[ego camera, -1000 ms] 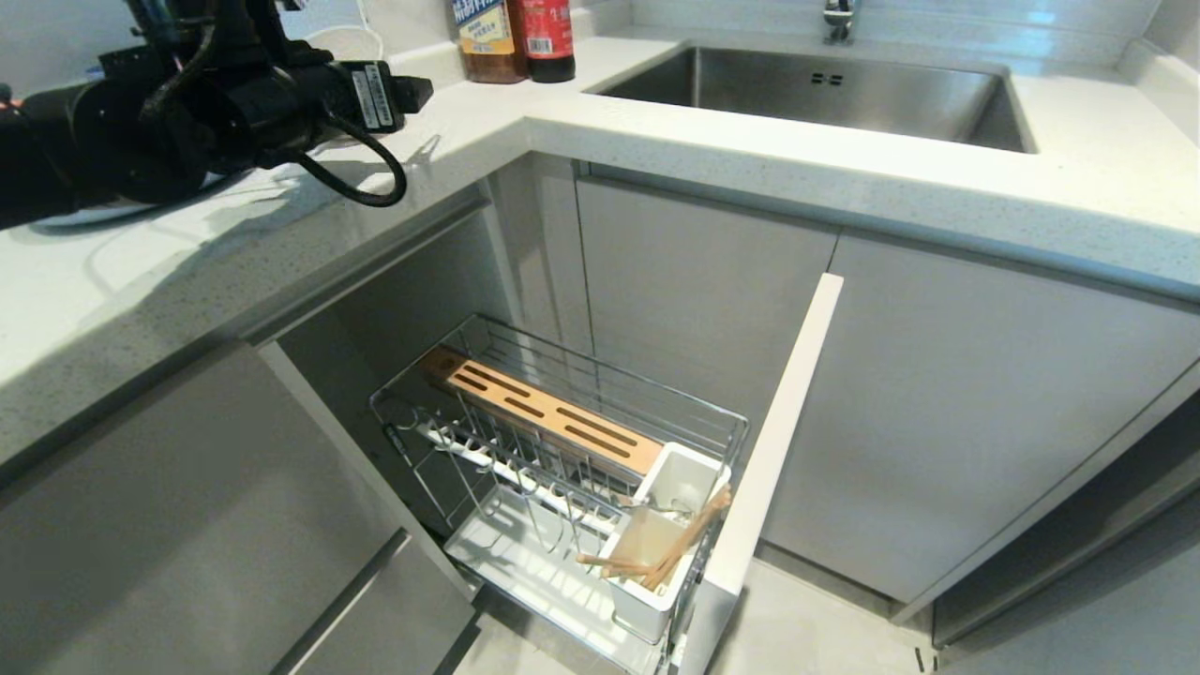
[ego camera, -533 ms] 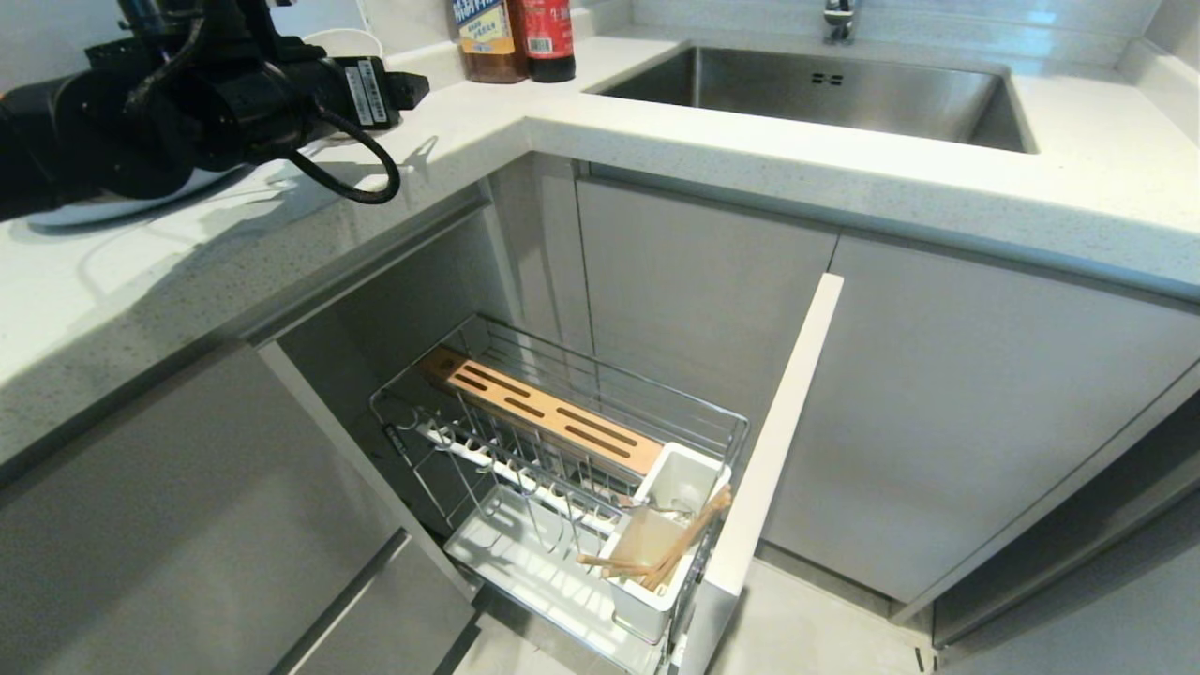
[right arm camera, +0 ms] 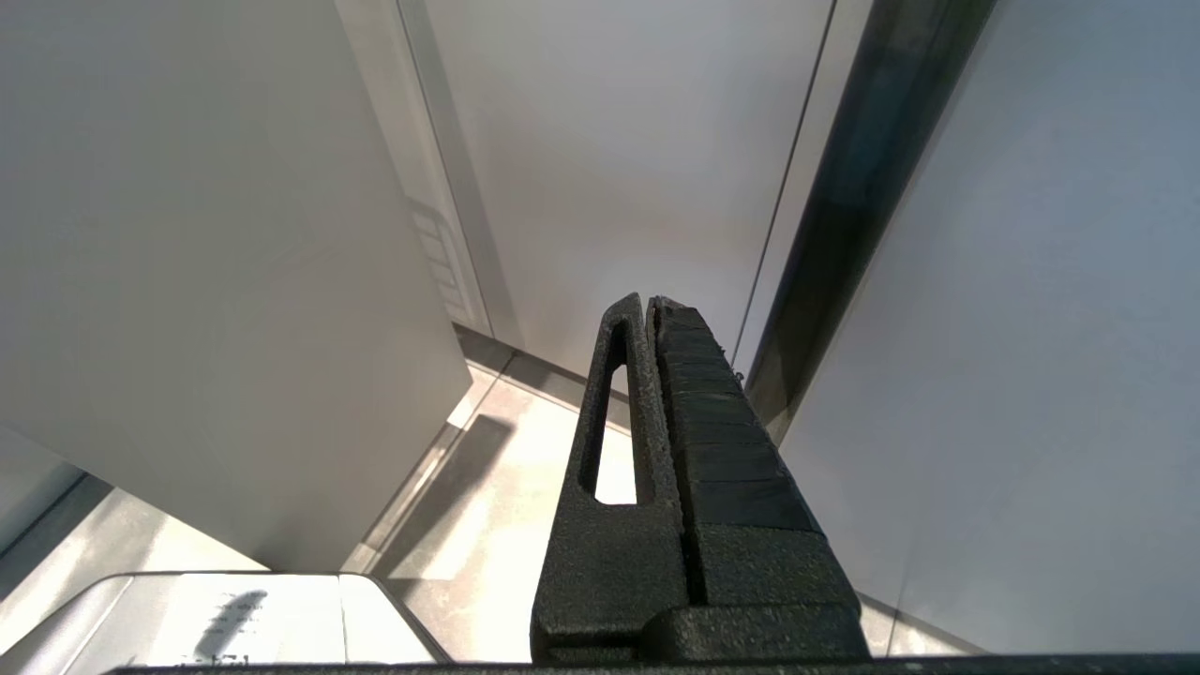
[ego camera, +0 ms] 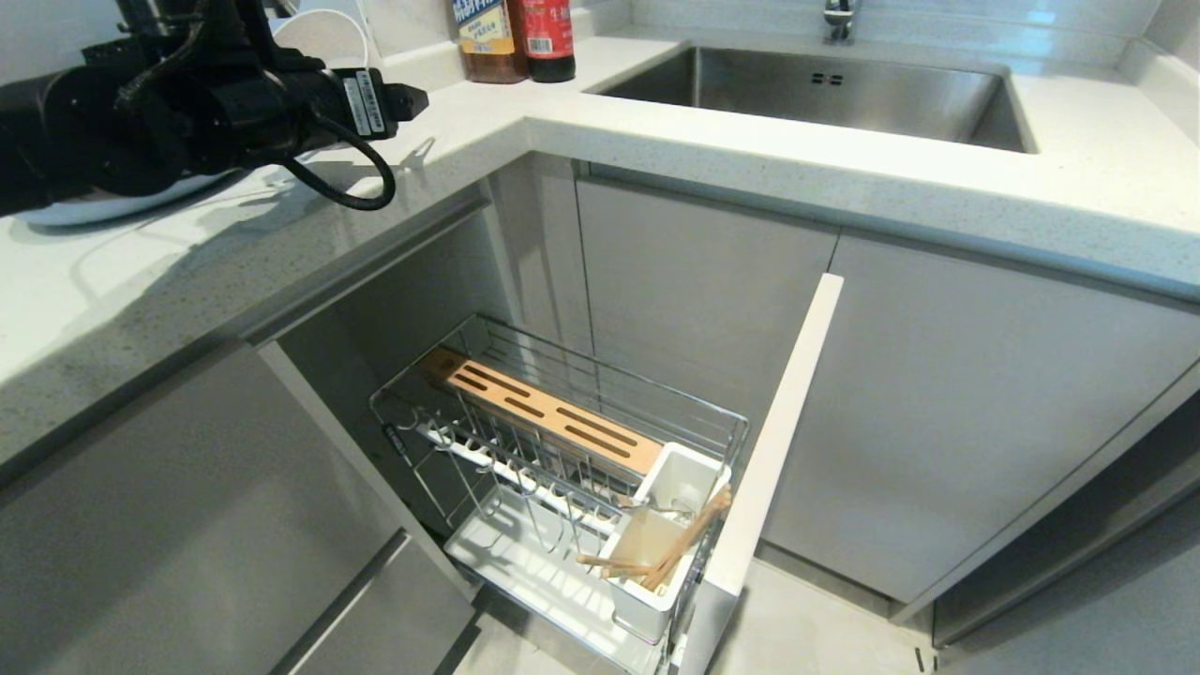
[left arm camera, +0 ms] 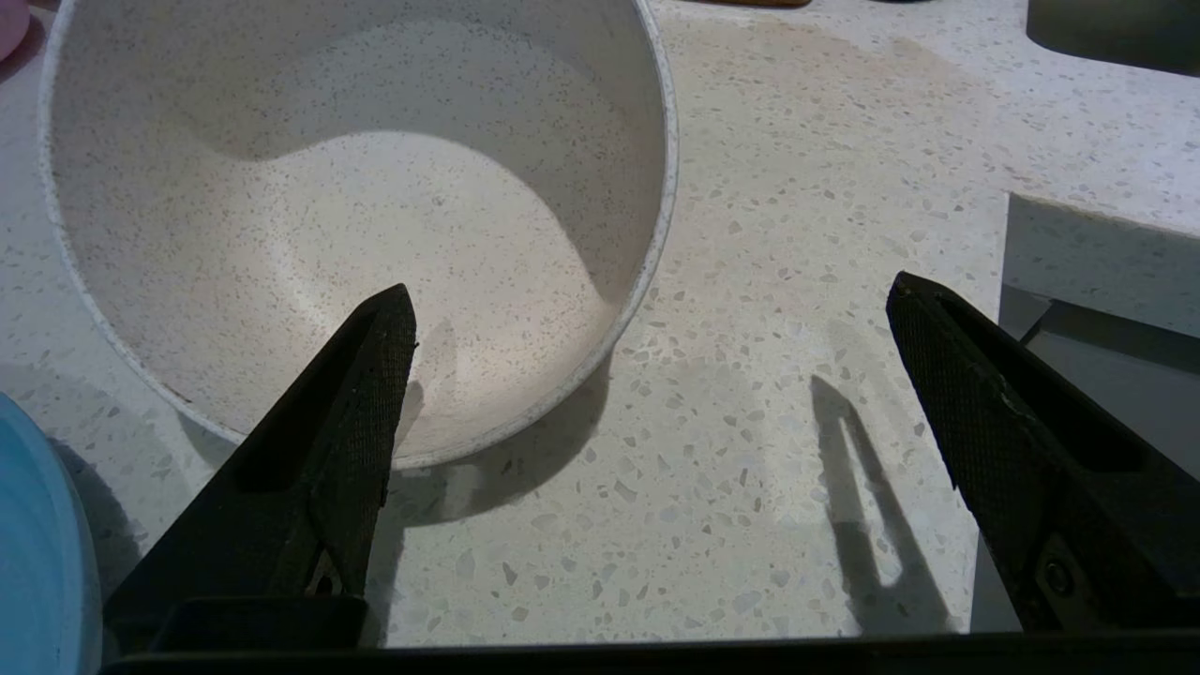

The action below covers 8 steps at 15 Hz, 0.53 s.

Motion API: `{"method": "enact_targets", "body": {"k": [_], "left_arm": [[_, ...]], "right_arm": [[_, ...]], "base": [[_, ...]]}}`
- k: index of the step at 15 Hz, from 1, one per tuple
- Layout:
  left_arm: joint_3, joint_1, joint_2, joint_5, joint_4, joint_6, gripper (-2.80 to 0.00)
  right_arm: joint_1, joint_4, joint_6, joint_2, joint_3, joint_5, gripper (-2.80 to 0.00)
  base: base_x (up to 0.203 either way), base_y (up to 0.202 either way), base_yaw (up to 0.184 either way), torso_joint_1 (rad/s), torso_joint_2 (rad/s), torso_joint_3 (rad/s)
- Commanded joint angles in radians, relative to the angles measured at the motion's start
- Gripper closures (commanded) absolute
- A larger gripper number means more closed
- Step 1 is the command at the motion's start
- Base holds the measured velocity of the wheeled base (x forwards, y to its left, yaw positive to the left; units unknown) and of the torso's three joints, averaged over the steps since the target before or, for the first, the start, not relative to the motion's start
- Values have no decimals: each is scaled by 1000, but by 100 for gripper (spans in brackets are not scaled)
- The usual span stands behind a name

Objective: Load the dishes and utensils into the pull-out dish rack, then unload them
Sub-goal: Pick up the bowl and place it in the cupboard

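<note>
the left gripper (left arm camera: 647, 300) is hovering, jaws spread wide and empty, over the speckled white stone countertop (left arm camera: 797, 234), one ribbed black finger (left arm camera: 366, 394) overlapping the matte, round speckled off-white bowl (left arm camera: 309, 206) (resting upright there).

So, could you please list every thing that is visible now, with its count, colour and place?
bowl: one, speckled off-white, on countertop.
plate: one, light blue, beside bowl.
countertop: one, white speckled.
sink: one, steel, set in countertop.
bottles: two, brown and red, by sink.
dish rack: one, chrome, pulled out below countertop.
wooden strip: one, light wood, on rack.
utensil holder: one, white, at rack's front.
chopsticks: one pair, light wood, in holder.
left gripper: black, open, above countertop beside bowl.
right gripper: black, shut, near cabinet fronts.
</note>
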<state>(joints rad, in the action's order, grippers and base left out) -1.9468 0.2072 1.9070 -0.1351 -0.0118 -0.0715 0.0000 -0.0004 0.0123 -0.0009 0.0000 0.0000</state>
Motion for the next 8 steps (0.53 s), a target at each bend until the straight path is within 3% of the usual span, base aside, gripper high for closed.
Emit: {"method": "enact_targets", "body": {"k": [1, 7, 8], "left_arm": [[0, 0, -2, -1, 0, -1, -280], [0, 0, -8, -3, 0, -2, -280], [0, 0, -8, -3, -1, -4, 0]], "right_arm": [[0, -1, 0, 1, 2, 0, 0], [0, -1, 0, 1, 2, 0, 0], [0, -1, 0, 1, 2, 0, 0]], "base": [[0, 0, 0, 0, 0, 0], [0, 0, 0, 0, 0, 0], [0, 0, 0, 0, 0, 0]]}}
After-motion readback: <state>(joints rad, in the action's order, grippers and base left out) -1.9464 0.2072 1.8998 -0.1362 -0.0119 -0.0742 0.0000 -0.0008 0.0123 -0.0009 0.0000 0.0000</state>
